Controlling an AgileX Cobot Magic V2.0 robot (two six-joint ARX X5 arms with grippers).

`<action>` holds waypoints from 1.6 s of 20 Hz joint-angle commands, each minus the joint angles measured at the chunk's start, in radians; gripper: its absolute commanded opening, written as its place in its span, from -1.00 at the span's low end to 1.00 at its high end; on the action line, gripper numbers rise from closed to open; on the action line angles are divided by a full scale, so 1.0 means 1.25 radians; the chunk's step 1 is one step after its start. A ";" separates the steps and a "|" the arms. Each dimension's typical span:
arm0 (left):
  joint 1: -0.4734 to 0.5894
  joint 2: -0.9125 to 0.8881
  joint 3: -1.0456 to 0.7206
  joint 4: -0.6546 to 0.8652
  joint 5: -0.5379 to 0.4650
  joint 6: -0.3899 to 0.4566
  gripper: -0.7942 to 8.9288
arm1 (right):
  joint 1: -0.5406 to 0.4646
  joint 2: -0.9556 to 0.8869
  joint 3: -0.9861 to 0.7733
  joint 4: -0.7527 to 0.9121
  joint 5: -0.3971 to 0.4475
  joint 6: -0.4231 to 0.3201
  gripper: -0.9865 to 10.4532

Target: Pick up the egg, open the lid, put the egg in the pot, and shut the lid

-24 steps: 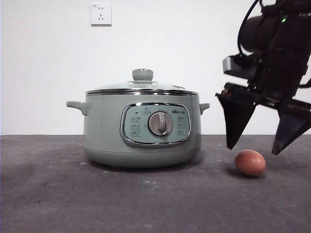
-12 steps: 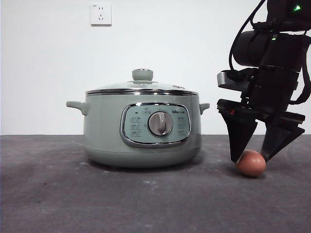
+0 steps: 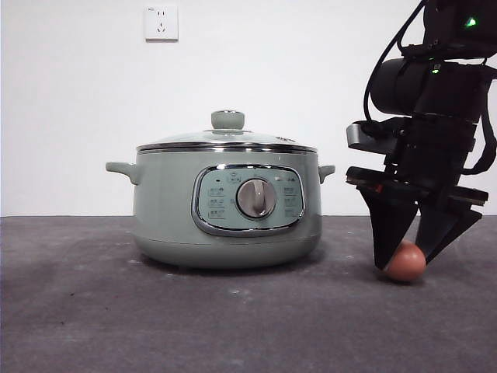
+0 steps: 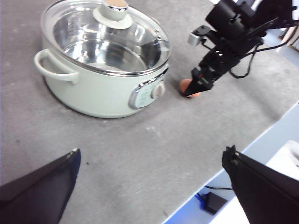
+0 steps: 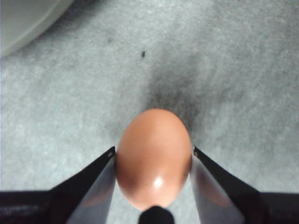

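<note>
The egg [image 3: 405,262] is seen lying on the grey table [image 3: 155,326], to the right of the pot [image 3: 225,206] and a little apart from it, with its shell resting on the table surface. It is flanked on both sides by the two black jaws of the right gripper [image 3: 408,260], which has been brought down over it from above; in the right wrist view the egg [image 5: 154,158] is shown between the jaw tips, with each jaw touching a side of the shell, so the gripper is taken as closed on the egg. Whether any squeeze is applied cannot be told. The pot is placed near the middle of the table, its control panel and silver dial [image 3: 255,198] turned toward the near side. The lid [image 3: 227,140] is seated on the pot's rim, with its pale green knob [image 3: 227,120] upright on top. In the left wrist view the left gripper [image 4: 149,186] is held high over the near part of the table, its jaws spread wide apart and nothing between them. A white wall socket [image 3: 161,22] is fixed on the far wall.
</note>
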 commanded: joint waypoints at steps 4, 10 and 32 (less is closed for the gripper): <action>-0.003 0.054 0.001 0.074 -0.022 -0.024 0.46 | 0.001 -0.150 0.000 -0.043 0.000 0.005 -0.86; -0.093 0.230 0.052 0.234 -0.056 -0.070 0.46 | 0.001 -0.410 0.000 -0.078 0.000 -0.005 -0.86; -0.388 0.959 0.501 0.505 -0.380 -0.078 0.46 | 0.001 -0.653 0.000 -0.150 -0.001 0.011 -0.86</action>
